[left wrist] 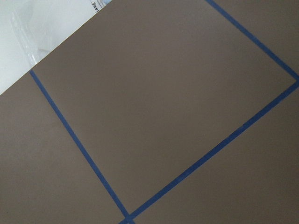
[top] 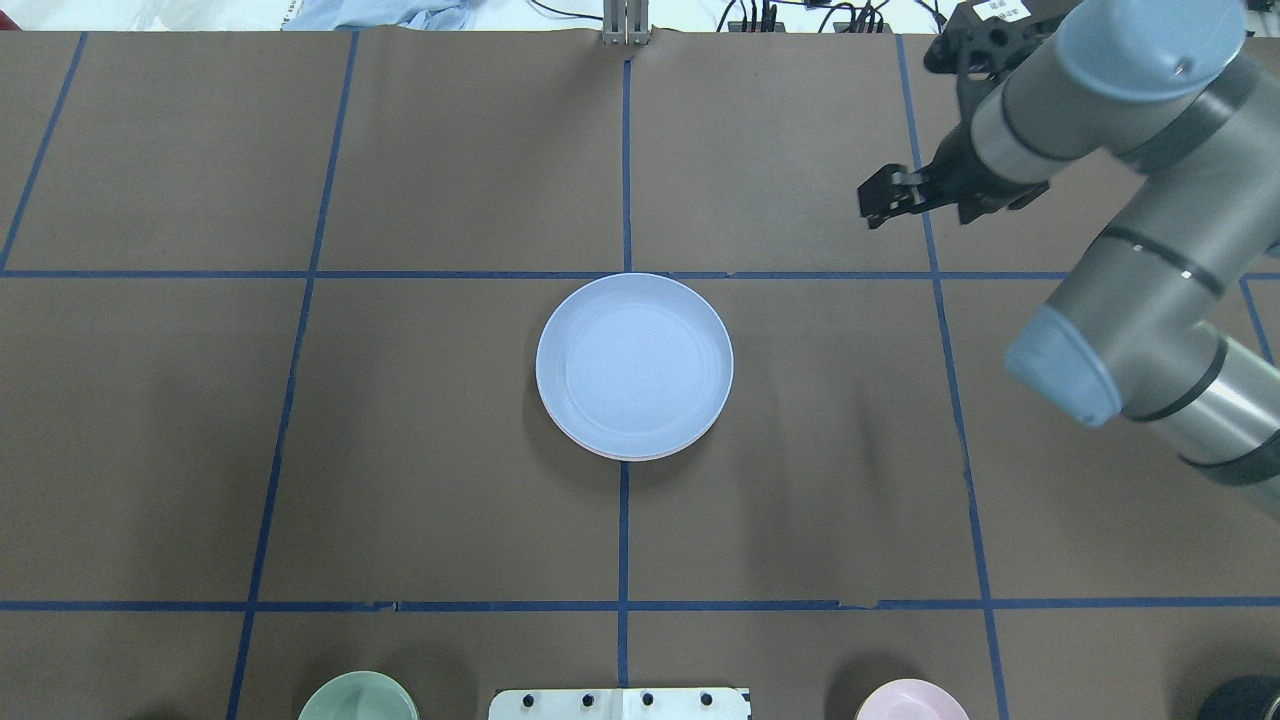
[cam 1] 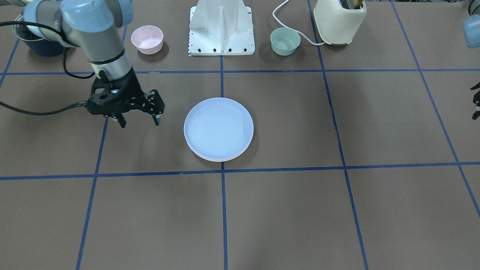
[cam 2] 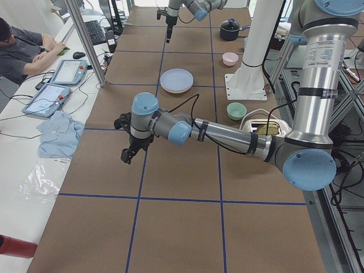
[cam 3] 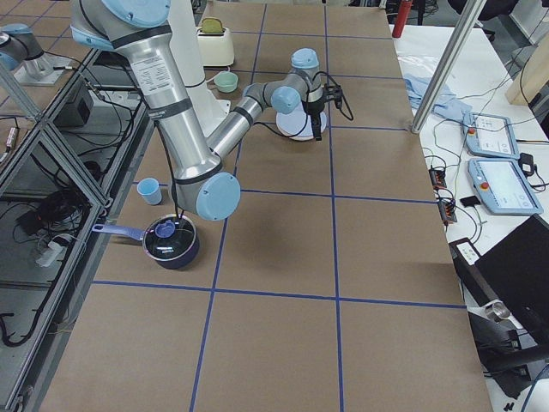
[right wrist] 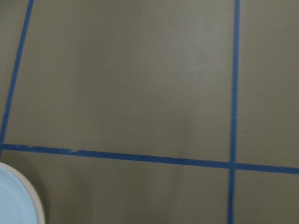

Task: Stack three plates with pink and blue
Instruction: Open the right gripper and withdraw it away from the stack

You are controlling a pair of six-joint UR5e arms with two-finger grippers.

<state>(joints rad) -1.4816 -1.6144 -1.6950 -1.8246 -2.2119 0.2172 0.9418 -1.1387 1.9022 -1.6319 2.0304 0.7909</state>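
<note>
The pale blue plate [cam 1: 218, 127] lies on top of a stack at the table's middle, also in the overhead view [top: 634, 365]. Thin pale rims of the plates under it [cam 1: 221, 159] show at its edge; the pink and cream plates are otherwise hidden beneath. My right gripper [cam 1: 140, 123] hangs open and empty above the bare table beside the stack, a plate's width away, and shows in the overhead view [top: 885, 200]. My left gripper [cam 2: 126, 156] hovers over the table far from the stack; only its edge [cam 1: 476, 107] shows in the front view, and it is open and empty.
A small pink bowl [cam 1: 147, 39], a small green bowl [cam 1: 285, 41], a cream toaster [cam 1: 339, 20] and the white robot base [cam 1: 222, 28] stand along the robot's side. A dark pot [cam 3: 171, 240] and a light blue cup [cam 3: 149, 190] sit near the right arm's base.
</note>
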